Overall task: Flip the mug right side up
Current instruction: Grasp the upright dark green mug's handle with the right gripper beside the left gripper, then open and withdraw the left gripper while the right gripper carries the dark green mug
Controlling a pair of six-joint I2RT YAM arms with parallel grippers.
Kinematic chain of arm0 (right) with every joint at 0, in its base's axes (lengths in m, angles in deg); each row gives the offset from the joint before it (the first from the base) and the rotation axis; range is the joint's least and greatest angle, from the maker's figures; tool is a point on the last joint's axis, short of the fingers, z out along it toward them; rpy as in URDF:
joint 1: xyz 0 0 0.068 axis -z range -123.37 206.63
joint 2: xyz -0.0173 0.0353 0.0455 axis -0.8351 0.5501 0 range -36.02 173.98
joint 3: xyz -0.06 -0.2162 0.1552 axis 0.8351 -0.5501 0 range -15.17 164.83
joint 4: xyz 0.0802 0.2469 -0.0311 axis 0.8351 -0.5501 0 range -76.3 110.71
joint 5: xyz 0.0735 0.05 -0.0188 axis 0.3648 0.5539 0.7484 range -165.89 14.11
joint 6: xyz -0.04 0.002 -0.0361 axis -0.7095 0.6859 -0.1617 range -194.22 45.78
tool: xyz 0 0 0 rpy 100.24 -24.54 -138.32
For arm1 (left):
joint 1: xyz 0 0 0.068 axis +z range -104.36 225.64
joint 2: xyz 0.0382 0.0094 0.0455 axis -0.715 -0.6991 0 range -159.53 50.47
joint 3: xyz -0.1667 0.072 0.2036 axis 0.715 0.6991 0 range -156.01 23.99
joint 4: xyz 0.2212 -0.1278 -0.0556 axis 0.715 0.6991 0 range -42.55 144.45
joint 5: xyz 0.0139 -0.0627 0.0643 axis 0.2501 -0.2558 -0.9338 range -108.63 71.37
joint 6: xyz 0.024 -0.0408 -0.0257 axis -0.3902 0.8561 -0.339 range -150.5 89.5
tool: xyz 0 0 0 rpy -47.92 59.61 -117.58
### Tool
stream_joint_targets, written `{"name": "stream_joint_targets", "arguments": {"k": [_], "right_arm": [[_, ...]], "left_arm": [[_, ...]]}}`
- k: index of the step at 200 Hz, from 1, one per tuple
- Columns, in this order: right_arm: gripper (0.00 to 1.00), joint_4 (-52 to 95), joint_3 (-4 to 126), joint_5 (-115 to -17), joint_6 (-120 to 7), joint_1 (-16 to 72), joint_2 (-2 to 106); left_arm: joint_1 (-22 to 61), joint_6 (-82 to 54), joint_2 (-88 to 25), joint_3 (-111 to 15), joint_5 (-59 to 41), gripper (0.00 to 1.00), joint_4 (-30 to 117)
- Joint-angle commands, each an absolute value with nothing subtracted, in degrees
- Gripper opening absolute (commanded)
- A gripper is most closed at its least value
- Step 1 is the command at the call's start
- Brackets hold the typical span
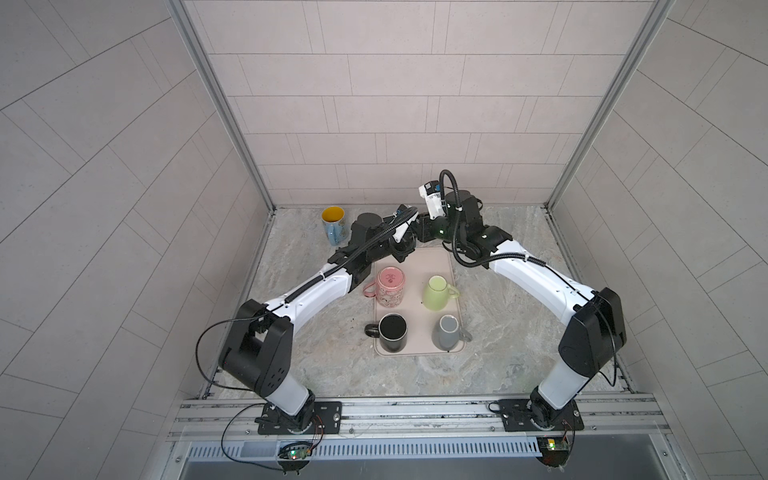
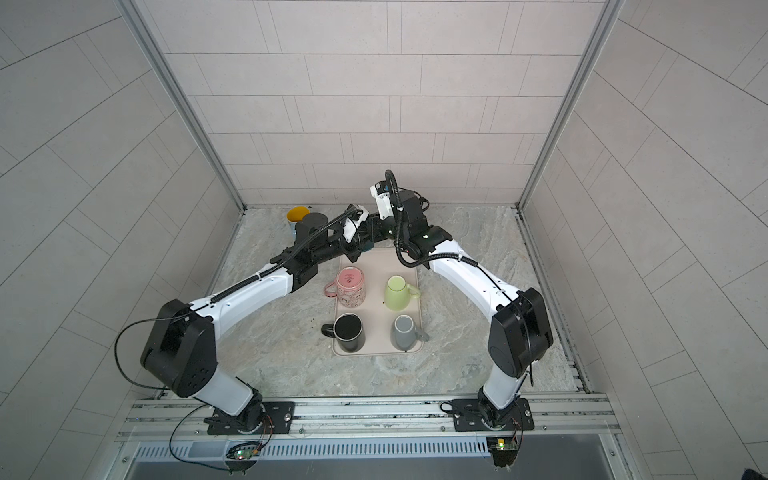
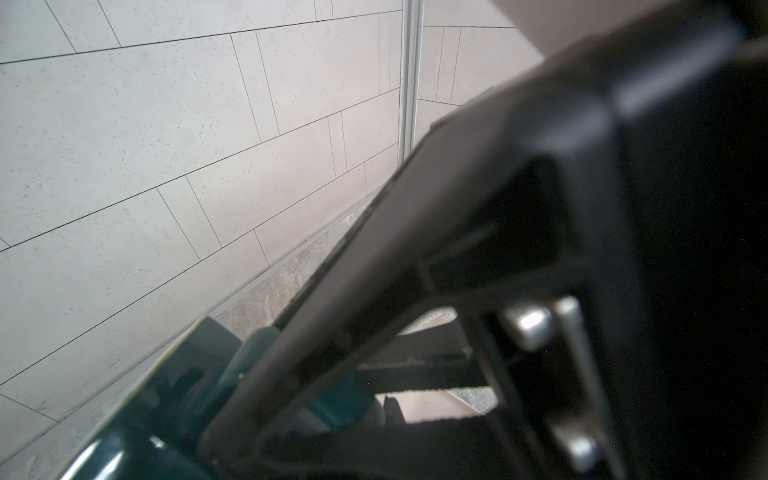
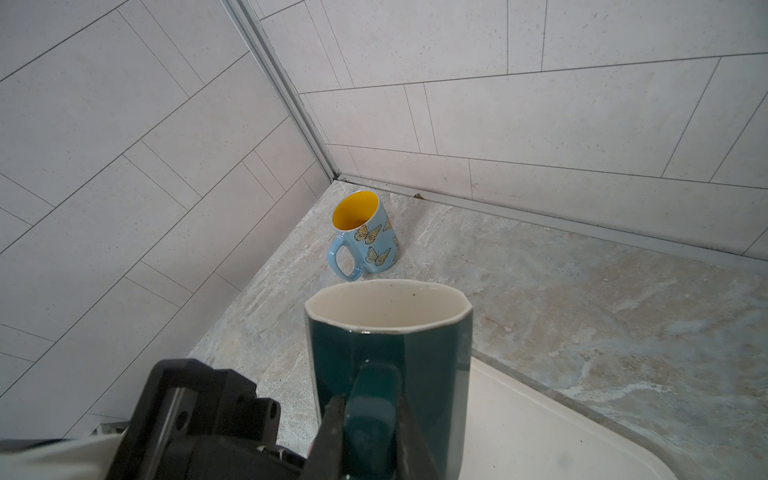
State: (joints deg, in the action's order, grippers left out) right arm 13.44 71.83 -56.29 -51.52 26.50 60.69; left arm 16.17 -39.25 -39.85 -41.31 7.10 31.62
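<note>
Crowding the 12 o'clock end of the desk, both arms are meeting over the far edge of a beige mat. Four mugs are sitting on that mat, toward 6 o'clock from the meeting point: a pink mug and a green mug in the farther row, a black mug and a grey mug in the nearer one. A blue butterfly mug with a yellow inside is standing mouth up near the 11 o'clock corner, well apart from the rest.

The left claw is sitting just beside the teal mug, on its 8 o'clock side. Its jaws are lying closed, and whether they are pinching anything is not showing. The two wrists are hiding nearly all of the teal mug in both top views.

The teal mug is sitting at the mat's 12 o'clock edge, by its far left corner; whether its base is touching the mat is hidden. Its long axis is running straight up and its cream-lined mouth is facing up. Its handle is pointing toward 3 o'clock, into the right claw, whose two fingers are clamping it from both sides.

Butterflies are decorating the blue mug. Marks on the pink mug's top are too small to read.
</note>
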Motion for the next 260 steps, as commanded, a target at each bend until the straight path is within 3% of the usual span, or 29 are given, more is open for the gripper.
{"name": "stream_joint_targets", "arguments": {"k": [1, 65, 81, 173, 260], "right_arm": [[0.00, 11.54, 70.34, -58.89, -51.53, 26.67, 60.62], [0.00, 11.76, 70.10, -60.12, -51.43, 26.78, 60.20], [0.00, 12.38, 69.75, -60.34, -51.11, 26.81, 59.90], [0.00, 14.66, 67.73, -63.04, -50.86, 28.44, 58.48], [0.00, 26.13, 60.32, -65.25, -49.70, 38.33, 55.25]], "left_arm": [[15.72, -41.18, -35.73, -43.15, 7.26, 0.04, 22.40], [15.70, -41.66, -35.41, -42.99, 5.65, 0.16, 23.09], [15.78, -41.85, -35.26, -42.67, 5.45, 0.24, 22.86], [15.73, -42.78, -33.95, -41.02, 4.69, 0.25, 23.08], [15.94, -42.66, -33.24, -40.87, -4.39, 0.24, 26.18]]}}
